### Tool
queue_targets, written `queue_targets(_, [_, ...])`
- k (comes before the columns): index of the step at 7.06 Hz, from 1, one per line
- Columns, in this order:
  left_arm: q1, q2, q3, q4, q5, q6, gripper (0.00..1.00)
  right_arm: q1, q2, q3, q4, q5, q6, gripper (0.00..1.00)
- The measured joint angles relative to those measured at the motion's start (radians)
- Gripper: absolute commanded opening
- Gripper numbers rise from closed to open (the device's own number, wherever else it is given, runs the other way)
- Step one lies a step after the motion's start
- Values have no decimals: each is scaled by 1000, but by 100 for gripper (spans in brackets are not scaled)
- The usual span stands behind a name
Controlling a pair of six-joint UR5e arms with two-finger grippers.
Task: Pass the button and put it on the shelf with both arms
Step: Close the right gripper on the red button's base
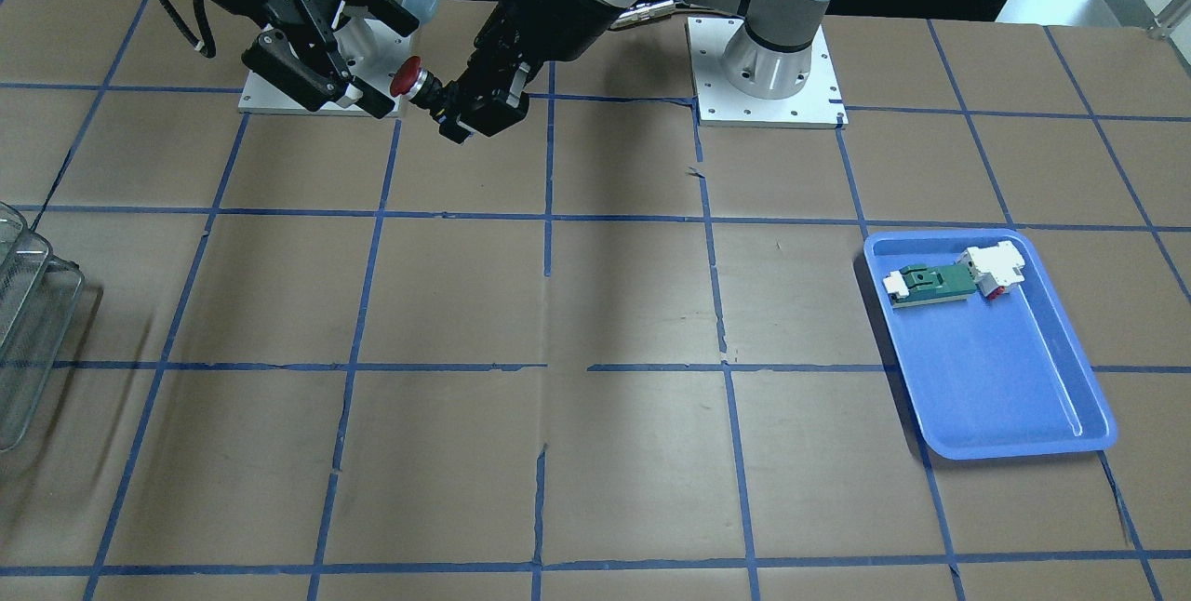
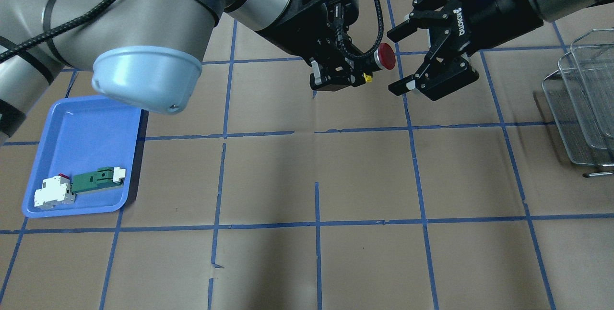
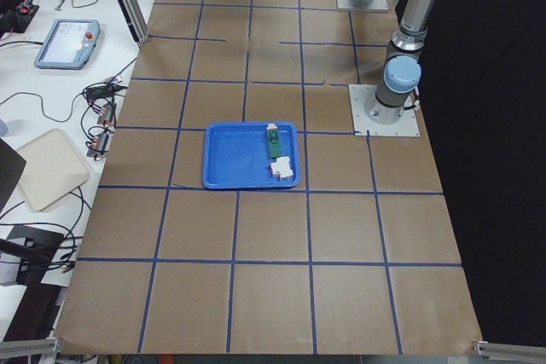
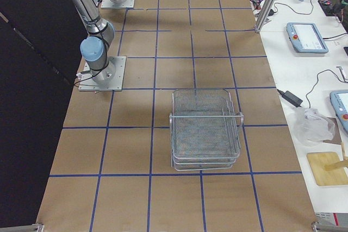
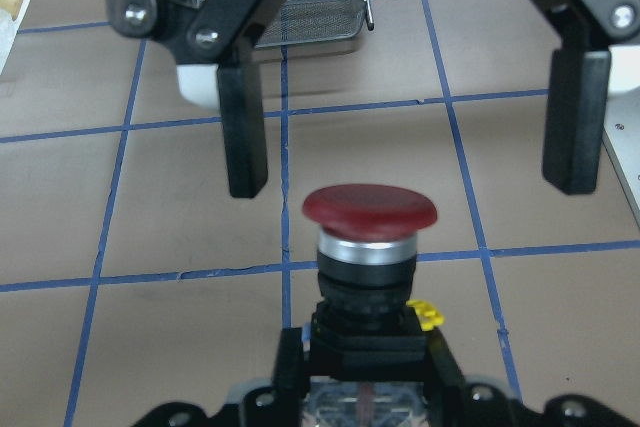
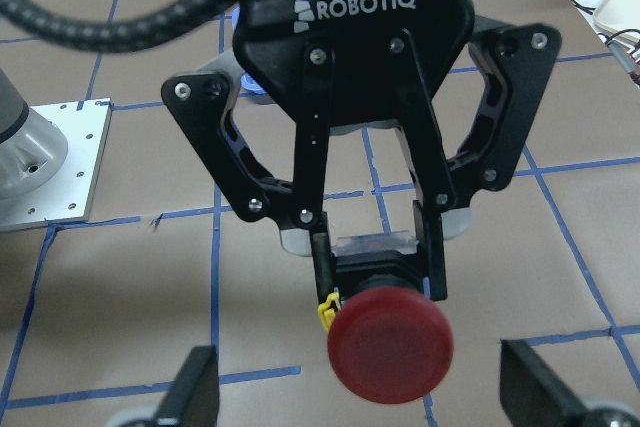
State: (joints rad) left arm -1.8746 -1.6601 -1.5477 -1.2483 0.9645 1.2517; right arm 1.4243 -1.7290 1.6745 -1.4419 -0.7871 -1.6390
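The button has a red mushroom cap and a black body. It is held in the air over the table's robot side. My left gripper is shut on its black body, with the cap pointing at my right gripper. The right gripper is open, one finger on each side just ahead of the cap and not touching it. In the left wrist view the cap lies just short of the right fingers. In the right wrist view the cap faces the camera. The wire shelf stands at the table's right end.
A blue tray on the left side holds a green-and-white connector block and a white part. Both arm bases stand on plates at the table's back edge. The shelf also shows in the exterior right view.
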Motion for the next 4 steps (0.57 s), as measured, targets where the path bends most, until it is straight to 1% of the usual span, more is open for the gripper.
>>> queue_targets(4, [2,-3,0,4,-5,0,0,17,2,2,-3,1,5,100])
